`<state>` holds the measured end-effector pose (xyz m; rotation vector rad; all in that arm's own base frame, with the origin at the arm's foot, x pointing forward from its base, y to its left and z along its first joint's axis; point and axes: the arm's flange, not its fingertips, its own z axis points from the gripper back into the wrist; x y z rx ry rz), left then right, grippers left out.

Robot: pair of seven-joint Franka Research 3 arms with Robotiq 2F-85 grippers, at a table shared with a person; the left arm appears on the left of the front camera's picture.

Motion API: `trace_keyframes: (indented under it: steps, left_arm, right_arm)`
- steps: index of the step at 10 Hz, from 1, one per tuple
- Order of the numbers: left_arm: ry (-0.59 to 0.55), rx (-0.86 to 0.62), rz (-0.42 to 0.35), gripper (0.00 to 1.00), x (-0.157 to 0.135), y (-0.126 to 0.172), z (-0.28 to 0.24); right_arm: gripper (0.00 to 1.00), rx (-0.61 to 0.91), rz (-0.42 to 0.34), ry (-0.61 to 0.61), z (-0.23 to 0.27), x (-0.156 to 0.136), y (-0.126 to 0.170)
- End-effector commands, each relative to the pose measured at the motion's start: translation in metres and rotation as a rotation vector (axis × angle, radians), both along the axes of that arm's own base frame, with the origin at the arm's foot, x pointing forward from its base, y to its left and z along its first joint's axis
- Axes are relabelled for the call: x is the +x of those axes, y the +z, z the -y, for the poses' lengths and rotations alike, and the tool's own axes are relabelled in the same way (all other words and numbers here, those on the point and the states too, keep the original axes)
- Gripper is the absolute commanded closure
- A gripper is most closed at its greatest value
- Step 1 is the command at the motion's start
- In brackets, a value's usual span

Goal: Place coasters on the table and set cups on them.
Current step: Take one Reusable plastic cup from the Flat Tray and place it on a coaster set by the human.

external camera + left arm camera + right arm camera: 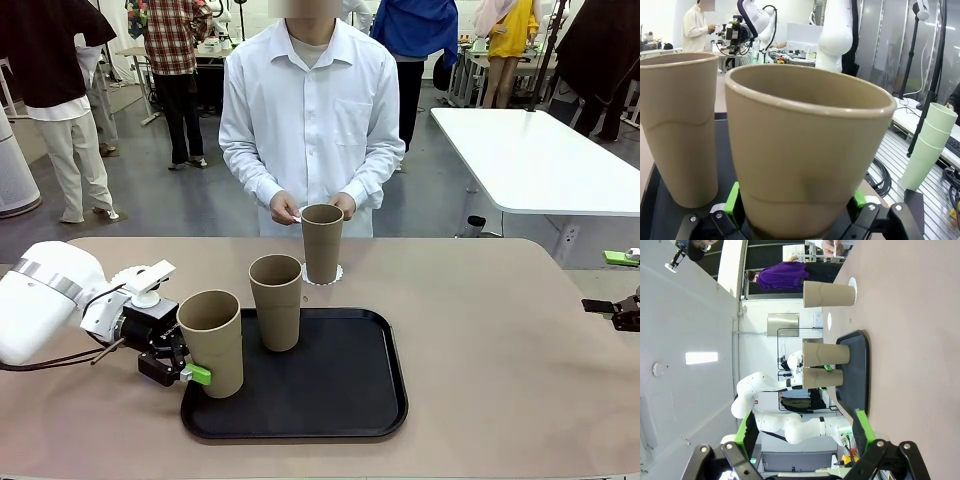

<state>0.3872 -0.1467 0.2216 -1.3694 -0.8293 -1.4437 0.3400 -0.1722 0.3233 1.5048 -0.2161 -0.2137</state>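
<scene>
At the tray's near left corner, the left jaws stand released and wide. Their green pads [731,202] flank the base of the nearest cup [212,343], which rests on the black tray [330,420]; I cannot tell whether the pads touch its wall. Just behind it on the tray stands a second cup [276,302], near enough to be nudged. At the right edge of the bench [480,340], the right jaws hang released, grasping nothing. Beyond the tray's far rim, a third cup [322,243] sits upright on a coaster [337,273] on the bench. Farther on, the person's hand [284,208] holds a small white thing, perhaps another coaster. One setting looks done, and the step in hand seems to be the grasp of the nearest cup. The next move calls for clenching low on its wall, lifting clear of the tray's lip and the neighbouring cup, then setting it squarely on a laid coaster.
</scene>
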Motion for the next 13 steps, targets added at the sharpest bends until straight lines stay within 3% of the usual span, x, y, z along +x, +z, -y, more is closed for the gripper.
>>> trace_keyframes:
  steps: [1, 2, 3, 4, 5, 7, 8, 10, 11, 13]
  left_arm:
    - [-0.020, -0.001, 0.045, 0.00, 0.000, -0.001, 0.010]
    - [-0.003, -0.014, 0.042, 0.00, 0.000, -0.001, 0.010]
    - [-0.012, -0.025, 0.044, 0.47, 0.000, -0.001, 0.011]
    - [-0.017, -0.028, 0.042, 0.60, -0.001, -0.001, 0.011]
    - [-0.018, -0.031, 0.042, 1.00, -0.001, 0.000, 0.011]
    - [-0.013, -0.027, 0.036, 1.00, -0.002, 0.003, 0.010]
    - [0.003, -0.037, -0.034, 0.35, -0.006, 0.017, 0.006]
    - [0.093, -0.039, -0.045, 0.35, -0.020, 0.084, -0.014]
    - [0.143, -0.040, -0.107, 0.35, -0.023, 0.121, -0.027]
    - [0.195, -0.005, -0.097, 0.35, -0.039, 0.185, -0.040]
  right_arm:
    - [0.00, 0.001, -0.004, -0.001, 0.000, 0.000, 0.001]
    - [0.00, 0.001, -0.004, -0.001, 0.000, 0.000, 0.001]
    - [0.00, 0.001, -0.004, -0.001, 0.000, 0.000, 0.001]
    - [0.00, 0.001, -0.004, -0.001, 0.000, 0.000, 0.001]
    - [0.00, 0.001, -0.004, -0.001, 0.000, 0.000, 0.001]
    - [0.00, 0.001, -0.004, -0.001, 0.000, 0.000, 0.001]
    - [0.00, 0.001, -0.004, -0.001, 0.000, 0.000, 0.001]
    - [0.00, 0.001, -0.004, -0.001, 0.000, 0.000, 0.001]
    - [0.00, 0.001, -0.004, -0.001, 0.000, 0.000, 0.001]
    - [0.00, 0.001, -0.004, -0.001, 0.000, 0.000, 0.001]
